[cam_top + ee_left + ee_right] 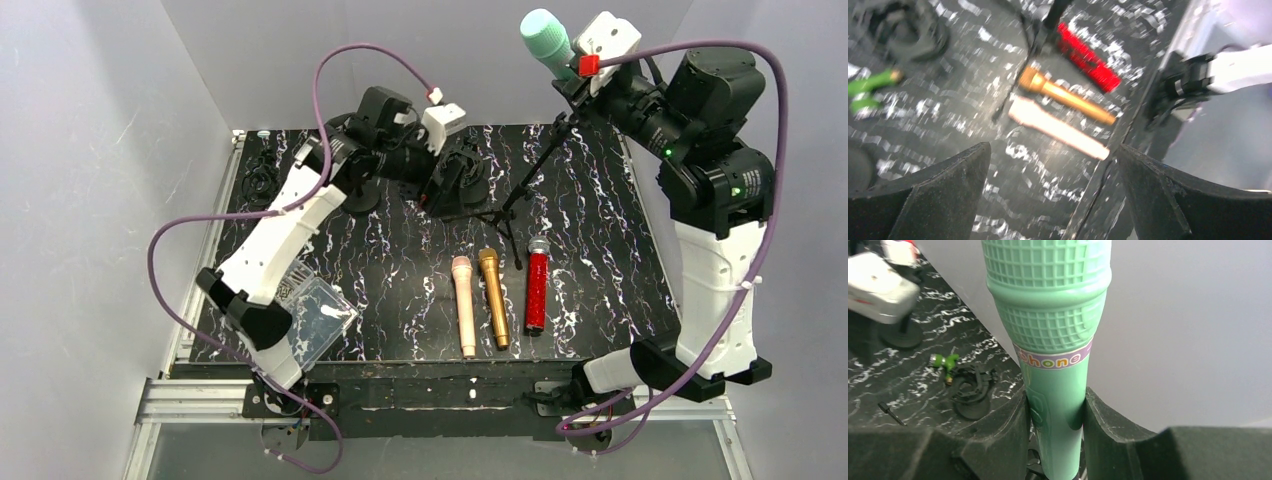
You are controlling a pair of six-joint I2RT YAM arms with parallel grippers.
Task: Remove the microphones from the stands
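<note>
The right pincer (1055,415) is clamped on the handle of the green mic (1048,300), one finger (998,440) pressed to each side just below the purple label band. The mic stands upright in the grip, its gridded head above the fingers. In the top view it is held high over the counter's (600,250) far right corner, at the upper end of the stand (535,170). I cannot tell whether the stand's clip holds it. The stand's pole slants down leftward to tripod legs spread on the black marbled counter.

The left pincer (1055,165) is spread wide with nothing between its fingers, hovering over the far middle of the counter just left of the stand's legs.

Nearer the arms, a pink mic (464,305), a gold mic (493,298) and a red mic (537,292) lie side by side. A clear box (318,320) sits at the near left. At the far middle are a black ring-topped stand and a small green piece (945,362).
</note>
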